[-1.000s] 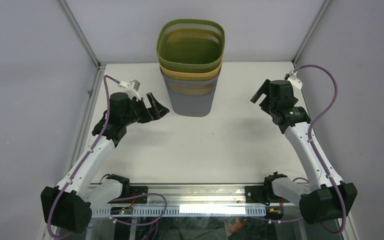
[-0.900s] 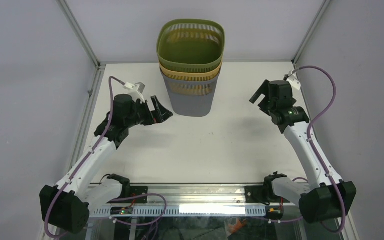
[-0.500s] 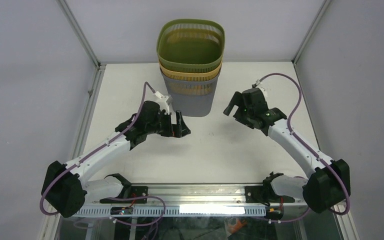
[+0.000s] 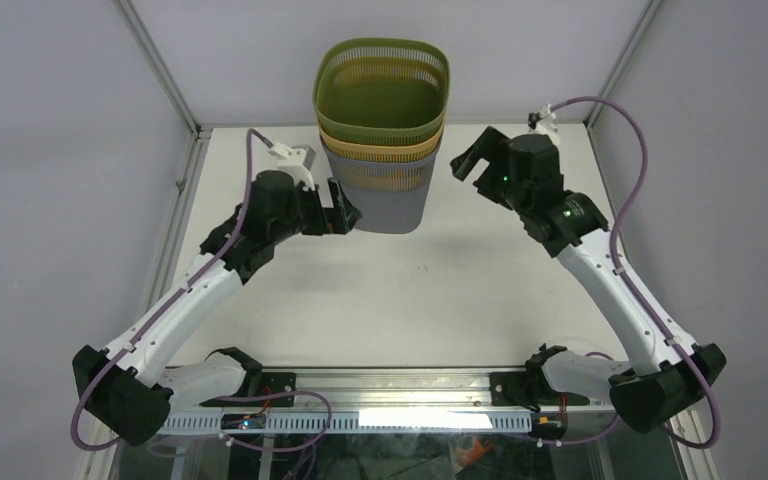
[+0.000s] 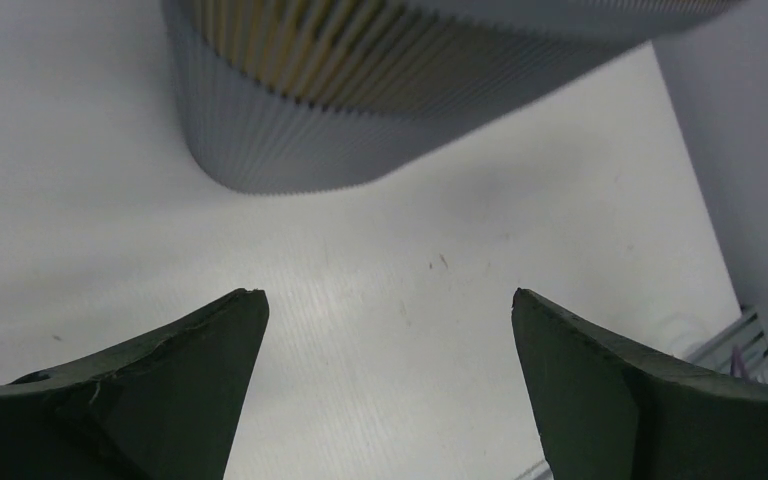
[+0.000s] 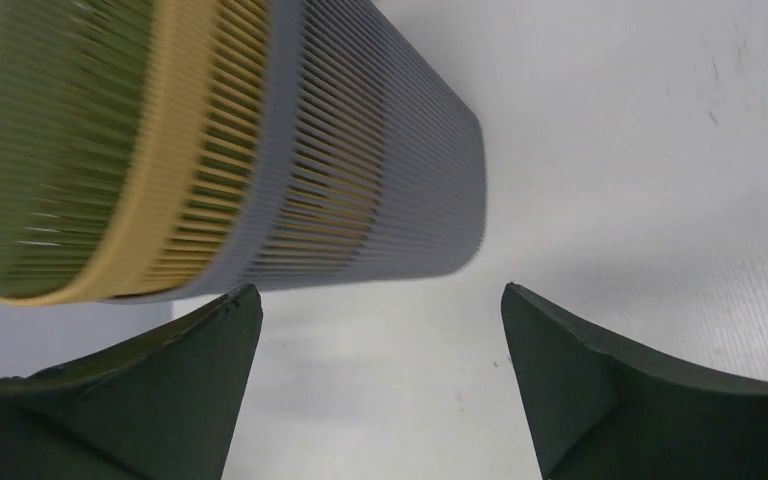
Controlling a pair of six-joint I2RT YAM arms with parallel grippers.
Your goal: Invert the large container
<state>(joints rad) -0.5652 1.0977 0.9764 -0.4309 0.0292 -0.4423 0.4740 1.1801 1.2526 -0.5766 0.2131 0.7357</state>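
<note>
Near rail (image 4: 390,385): metal strip along the bottom of the top view, with both arm bases bolted to it.
Table (image 4: 460,290): flat matt white sheet with a few small dark specks, as I see it in both wrist views.
Left gripper (image 4: 342,210): jaws spread wide with nothing between them. Its dark, wedge-shaped fingers (image 5: 190,370) fill the lower corners of my left wrist view.
Left gripper to stack: it sits well above the table and just beside the grey bin's left wall. I cannot tell from above whether it touches, but the wrist view shows bare table between the fingertips and the bin.
Right gripper (image 4: 468,158): jaws also parted and holding nothing, up near the rims on the stack's right side, and clear of it.
Container stack (image 4: 380,150): upper middle of the top view, at the table's far edge.
Make-up: three nested plastic bins with fine vertical slats and rounded corners. The green bin (image 4: 380,95) sits inside the yellow bin (image 4: 380,152), which sits inside the grey bin (image 4: 380,205).
Attitude: upright with the mouth open to the top and the base on the table, so the long axis is vertical. The walls taper toward the base.
</note>
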